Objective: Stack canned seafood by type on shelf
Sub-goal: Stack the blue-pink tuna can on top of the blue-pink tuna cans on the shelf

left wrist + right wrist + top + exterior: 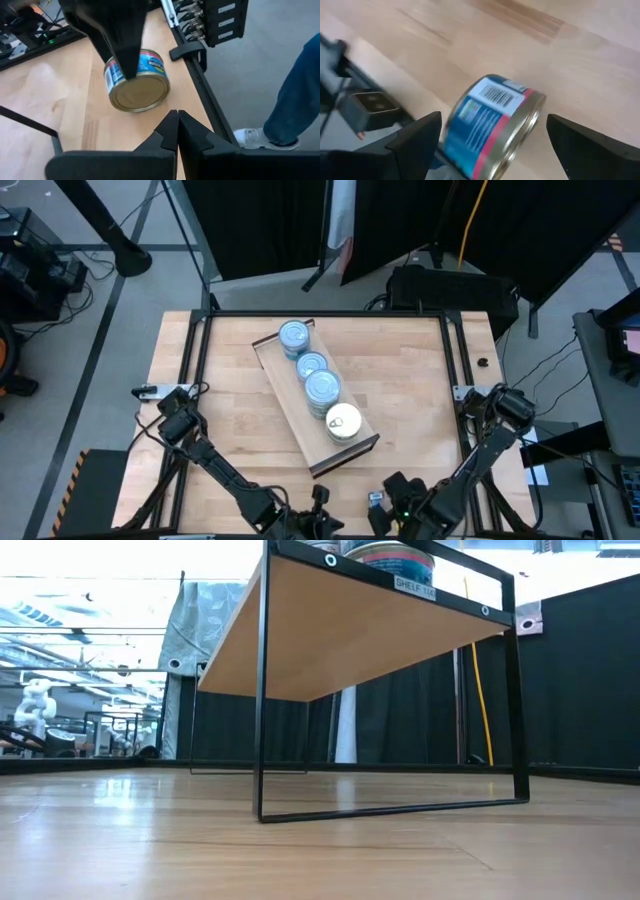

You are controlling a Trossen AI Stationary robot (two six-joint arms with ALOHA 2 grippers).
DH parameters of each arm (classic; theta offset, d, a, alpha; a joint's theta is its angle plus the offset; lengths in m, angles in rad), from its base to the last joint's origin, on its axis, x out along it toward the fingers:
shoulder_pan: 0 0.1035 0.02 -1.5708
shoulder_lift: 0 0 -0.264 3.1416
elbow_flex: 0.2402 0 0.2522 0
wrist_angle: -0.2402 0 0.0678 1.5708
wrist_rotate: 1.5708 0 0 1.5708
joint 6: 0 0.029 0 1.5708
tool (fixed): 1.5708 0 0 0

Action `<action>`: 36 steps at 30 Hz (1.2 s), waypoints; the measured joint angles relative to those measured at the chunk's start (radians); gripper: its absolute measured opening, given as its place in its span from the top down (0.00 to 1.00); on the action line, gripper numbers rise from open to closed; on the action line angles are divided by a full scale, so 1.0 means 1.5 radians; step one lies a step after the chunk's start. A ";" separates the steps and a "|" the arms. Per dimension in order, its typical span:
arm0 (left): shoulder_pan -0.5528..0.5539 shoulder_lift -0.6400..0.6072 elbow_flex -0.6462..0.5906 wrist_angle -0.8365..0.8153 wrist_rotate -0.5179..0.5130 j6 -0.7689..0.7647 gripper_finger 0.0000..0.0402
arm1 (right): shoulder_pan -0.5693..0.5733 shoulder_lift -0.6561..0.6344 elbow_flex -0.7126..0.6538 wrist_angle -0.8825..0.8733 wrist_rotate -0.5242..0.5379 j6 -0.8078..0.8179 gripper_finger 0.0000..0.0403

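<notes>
The shelf lies slantwise mid-table and stands on a dark frame. Three blue-topped stacks of canned seafood and one silvery-gold-topped stack stand in a row on it. At the table's near edge a single tin with a blue-and-red label is tilted, its gold face toward my left gripper. My right gripper is at this tin. My left gripper is shut and empty, a short way from the tin. My right gripper comes at the tilted tin from above, slanting down. One finger stands right against the tin's label wall; whether it touches, I cannot tell. Nor can I tell whether the other finger touches the tin.
A black rail runs along the table's edge just beyond the tin. A person's leg and shoe stand on the floor past it. Bare tabletop lies left of the shelf.
</notes>
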State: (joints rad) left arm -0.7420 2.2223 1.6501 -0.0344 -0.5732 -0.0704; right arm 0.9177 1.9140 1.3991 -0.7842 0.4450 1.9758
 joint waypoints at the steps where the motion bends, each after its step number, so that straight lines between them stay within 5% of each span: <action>1: 0.000 0.000 0.000 -0.001 -0.003 0.000 0.98 | -0.004 0.005 0.000 0.001 -0.008 -0.003 0.13; 12: 0.006 0.000 0.000 -0.010 -0.008 0.004 0.98 | -0.018 0.058 0.058 -0.078 -0.076 -0.014 0.16; 26: 0.035 0.000 0.000 -0.020 -0.008 0.000 0.98 | -0.019 0.064 0.090 -0.168 -0.103 -0.202 0.59; 36: 0.069 -0.078 0.000 -0.071 0.034 -0.062 0.95 | -0.019 0.042 0.088 -0.195 -0.121 -0.280 0.53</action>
State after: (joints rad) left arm -0.6387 2.1059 1.6504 -0.1402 -0.5220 -0.1640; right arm 0.8894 1.9770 1.5309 -1.0774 0.2629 1.5560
